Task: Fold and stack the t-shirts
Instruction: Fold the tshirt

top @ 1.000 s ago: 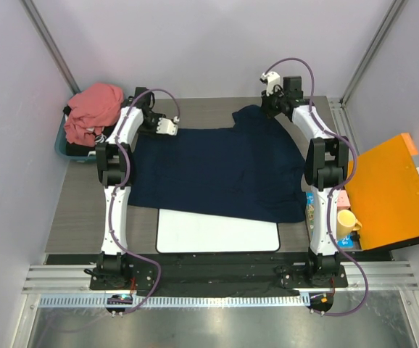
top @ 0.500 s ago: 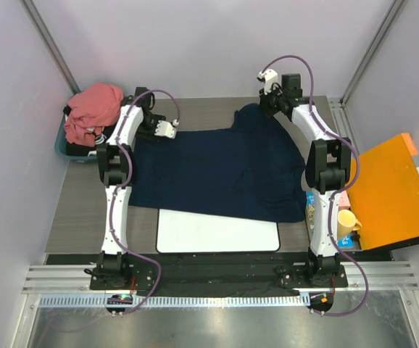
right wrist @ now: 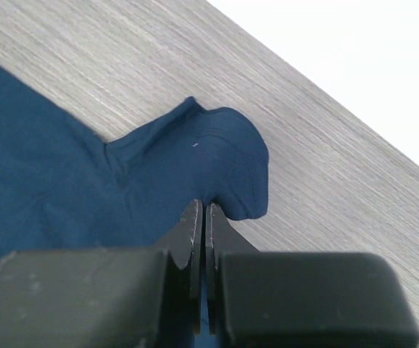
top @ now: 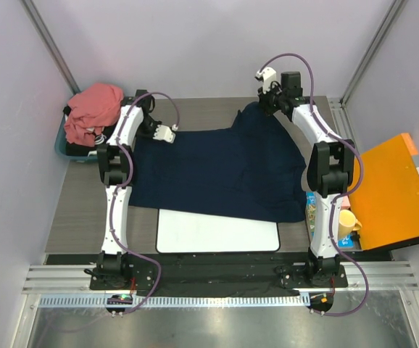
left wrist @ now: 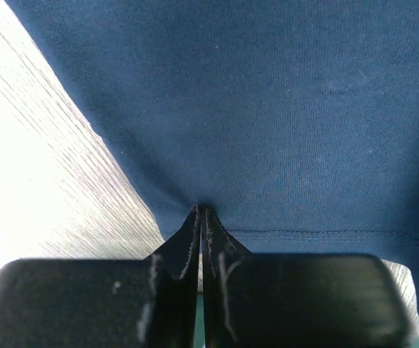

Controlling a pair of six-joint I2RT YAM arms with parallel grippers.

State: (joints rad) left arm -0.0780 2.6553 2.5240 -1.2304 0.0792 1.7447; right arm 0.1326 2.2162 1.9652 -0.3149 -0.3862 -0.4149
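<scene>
The dark navy t-shirt [top: 224, 170] lies spread over the grey table, its near part over the white mat [top: 217, 233]. My left gripper [top: 159, 131] is shut on the shirt's far-left hem; in the left wrist view [left wrist: 202, 210] the cloth [left wrist: 267, 109] is pinched between the fingertips. My right gripper [top: 264, 107] is shut on the shirt's far-right corner; in the right wrist view [right wrist: 201, 206] a navy fold [right wrist: 195, 159] is pinched in the closed tips. The salmon-pink t-shirt [top: 93, 109] is bundled in a bin at the far left.
A teal bin [top: 68, 148] holds the pink shirt by the left wall. A flat orange panel [top: 391, 192] lies at the right. A yellow cup [top: 346, 221] and small packets stand beside the right arm. Pale walls enclose the table.
My right gripper has moved a little higher, pulling its shirt corner with it. My left gripper has shifted slightly toward the near side with the hem.
</scene>
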